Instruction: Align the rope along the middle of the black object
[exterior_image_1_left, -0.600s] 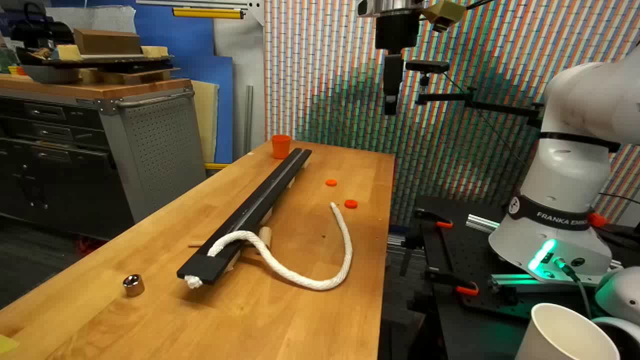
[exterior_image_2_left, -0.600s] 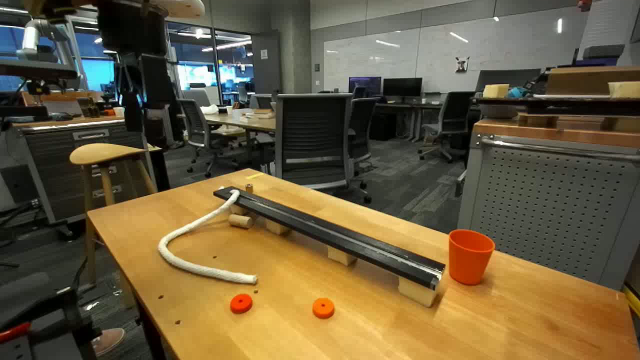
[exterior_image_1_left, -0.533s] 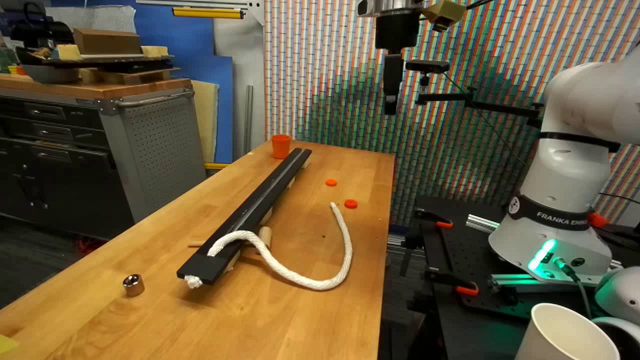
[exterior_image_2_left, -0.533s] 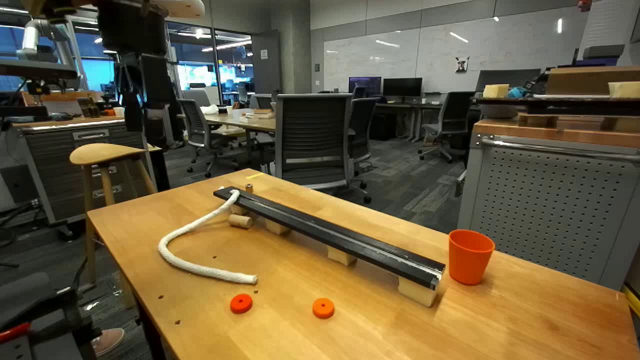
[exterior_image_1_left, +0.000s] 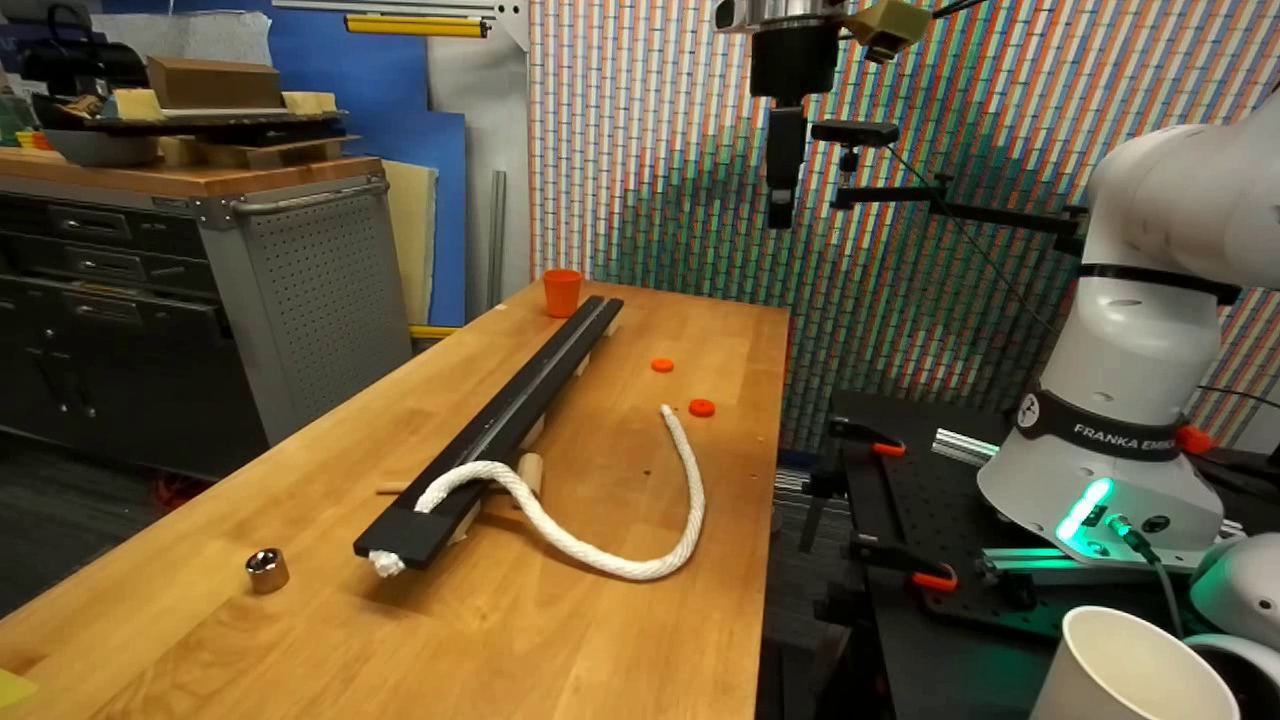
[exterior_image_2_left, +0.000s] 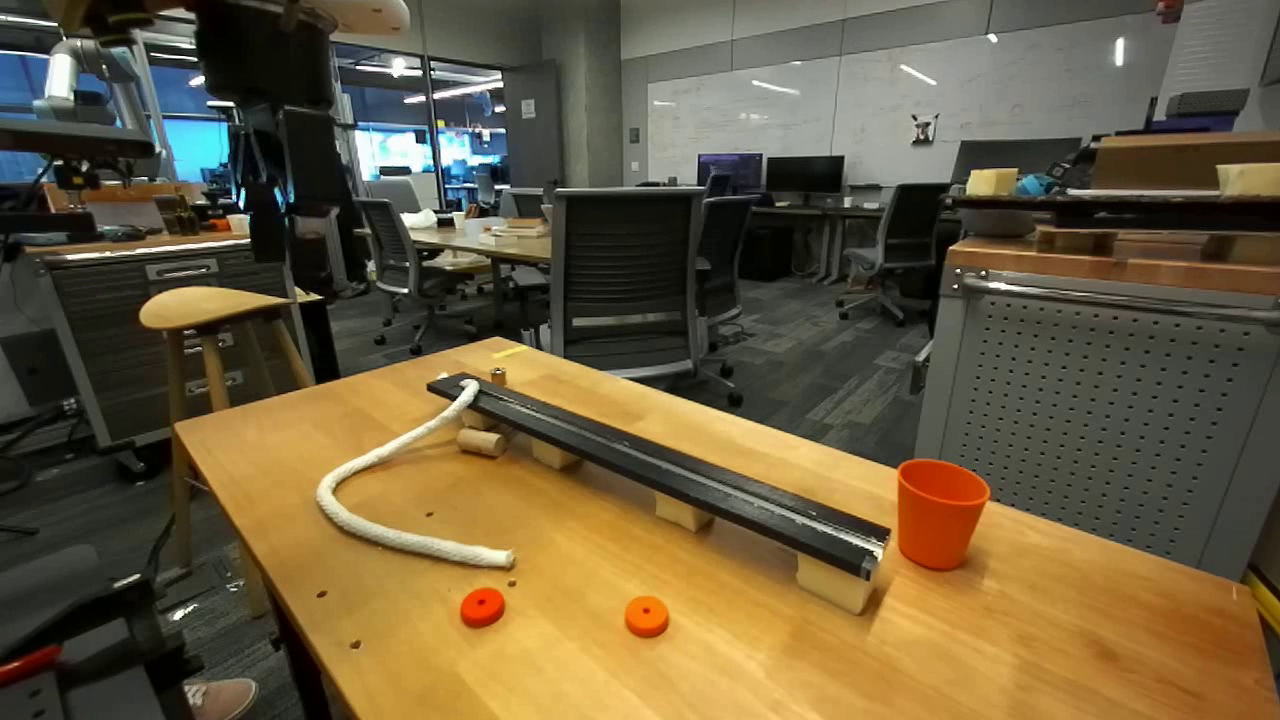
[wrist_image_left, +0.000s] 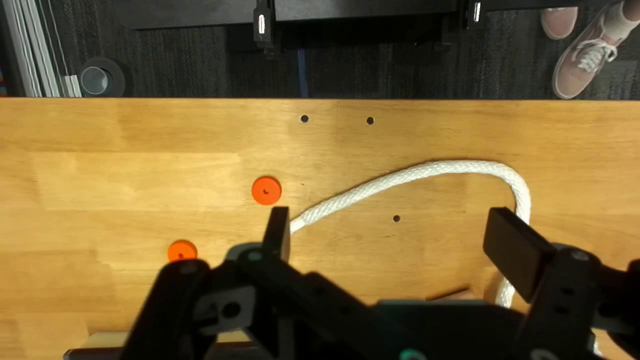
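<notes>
The white rope (exterior_image_1_left: 640, 570) lies in a curve on the table beside the black bar (exterior_image_1_left: 520, 400); the rope (exterior_image_2_left: 400, 540) and bar (exterior_image_2_left: 650, 460) show in both exterior views. The rope enters the bar's top near one end, and a white tuft pokes out at that tip. Its other end lies loose near an orange disc. A pale groove runs along the bar's middle. In the wrist view my gripper (wrist_image_left: 392, 235) is open and empty, high above the rope (wrist_image_left: 415, 172). The gripper (exterior_image_1_left: 781, 210) hangs over the table's side in an exterior view; it also shows dark (exterior_image_2_left: 290, 240).
Wooden blocks (exterior_image_2_left: 833, 582) raise the bar above the table. A wooden cylinder (exterior_image_2_left: 481, 442) lies beside it. An orange cup (exterior_image_2_left: 940, 515) stands at its far end. Two orange discs (exterior_image_1_left: 662, 366) lie beside the bar, and a metal ring (exterior_image_1_left: 267, 571) stands near its other end.
My arm, the rope and the bar have not visibly moved. Only a person's shoe below the table has shifted slightly.
</notes>
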